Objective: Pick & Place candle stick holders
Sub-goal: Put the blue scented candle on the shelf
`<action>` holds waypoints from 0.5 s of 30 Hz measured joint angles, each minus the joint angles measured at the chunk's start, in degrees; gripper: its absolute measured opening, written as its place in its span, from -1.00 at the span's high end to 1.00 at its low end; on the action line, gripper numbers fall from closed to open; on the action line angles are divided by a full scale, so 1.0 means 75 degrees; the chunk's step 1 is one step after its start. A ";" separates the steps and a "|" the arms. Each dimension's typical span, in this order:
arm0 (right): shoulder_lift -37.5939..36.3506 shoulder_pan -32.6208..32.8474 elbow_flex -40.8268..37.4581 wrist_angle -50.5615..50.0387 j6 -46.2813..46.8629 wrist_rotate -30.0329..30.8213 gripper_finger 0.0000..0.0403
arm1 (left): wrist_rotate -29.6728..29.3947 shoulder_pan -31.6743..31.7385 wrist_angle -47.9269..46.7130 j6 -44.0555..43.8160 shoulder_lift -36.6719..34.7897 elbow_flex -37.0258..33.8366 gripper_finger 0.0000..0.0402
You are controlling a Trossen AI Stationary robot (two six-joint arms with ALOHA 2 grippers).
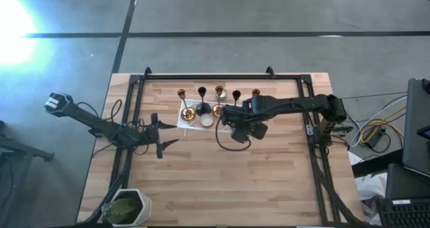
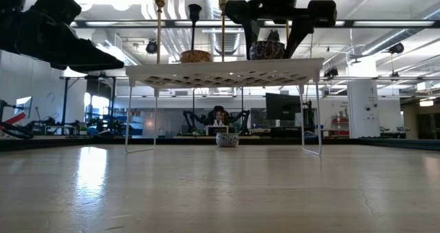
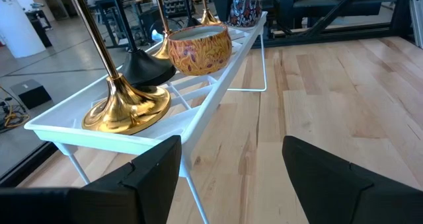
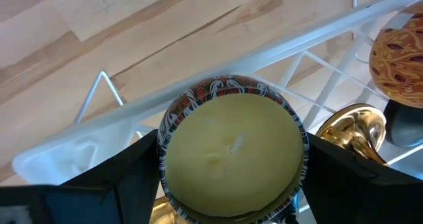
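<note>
A white lattice tray (image 1: pixel 183 124) stands on thin wire legs at the table's far middle. On it stand a gold candle stick holder (image 3: pixel 125 108), a black one (image 3: pixel 149 69) and a second gold one (image 4: pixel 353 128). Several holder tops (image 1: pixel 220 90) line up in the high view; the two rightmost have their bases hidden by my right arm. At the tray's right end sits a pale-yellow tealight candle (image 4: pixel 231 151) in a patterned tin, with my right gripper (image 1: pixel 228 117) over it. My left gripper (image 3: pixel 231 151) hovers open off the tray's left end, holding nothing. My right gripper has its two fingers (image 4: pixel 125 178) against opposite sides of the tin's round wall (image 4: pixel 165 145). It comes from above, pointing steeply down. The tin stays upright with its bottom on the tray; no gap shows between fingers and wall.
A second patterned candle tin (image 3: pixel 198 49) sits mid-tray between the holders. A black frame (image 1: pixel 131 107) runs round the table. A pot with greenery (image 1: pixel 127 206) stands at the near left corner. Bare wood (image 1: pixel 235 181) lies nearer than the tray.
</note>
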 joint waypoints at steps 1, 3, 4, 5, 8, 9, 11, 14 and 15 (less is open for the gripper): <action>0.0000 0.0000 0.0000 0.0008 0.0000 0.0000 -0.43 | 0.0002 0.0000 -0.0002 -0.0001 0.0000 0.0000 -0.34; 0.0000 0.0000 0.0000 0.0061 0.0000 0.0000 -0.44 | 0.0000 0.0000 0.0000 -0.0001 0.0000 0.0000 -0.34; 0.0000 0.0000 0.0000 0.0096 0.0000 0.0000 -0.46 | 0.0000 0.0000 0.0000 0.0001 0.0000 0.0000 -0.34; 0.0000 0.0001 0.0000 0.0116 0.0000 0.0000 -0.48 | 0.0000 0.0000 -0.0003 -0.0001 0.0000 0.0000 -0.34; 0.0000 0.0000 0.0000 0.0140 0.0000 0.0004 -0.54 | 0.0001 0.0006 -0.0001 0.0000 0.0000 0.0000 -0.34; 0.0000 0.0003 0.0000 0.0143 0.0000 0.0019 -0.55 | 0.0002 0.0006 0.0000 -0.0002 0.0000 0.0000 -0.34; 0.0000 0.0003 0.0000 0.0142 0.0003 0.0076 -0.58 | 0.0003 0.0006 0.0000 0.0001 0.0000 0.0000 -0.34; 0.0000 0.0004 0.0000 0.0143 0.0093 0.0204 -0.59 | 0.0002 0.0006 0.0000 0.0001 0.0000 0.0000 -0.34; 0.0000 -0.0005 0.0000 0.0145 0.0126 0.0207 -0.59 | 0.0001 0.0006 0.0000 -0.0001 0.0000 0.0000 -0.34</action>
